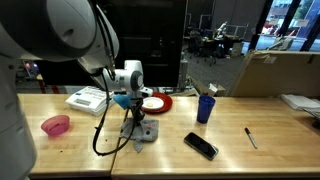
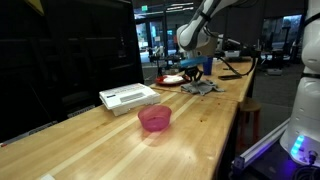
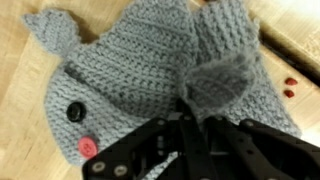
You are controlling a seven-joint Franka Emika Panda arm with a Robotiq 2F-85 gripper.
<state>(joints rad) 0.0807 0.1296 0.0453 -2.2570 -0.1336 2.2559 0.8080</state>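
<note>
Grey knitted toy (image 3: 130, 70) lying on the desk (image 1: 270, 150)
It is lying flat, midway along the desk, showing a black button (image 3: 75, 111) and a pink button (image 3: 88, 147), with one fold bunching upward.

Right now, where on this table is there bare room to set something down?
Bare wood: from the pink bowl to the table's near end, and between the phone and the pen. Crowded around the gripper: grey knitted piece, white box, red plate, blue cup.
</note>
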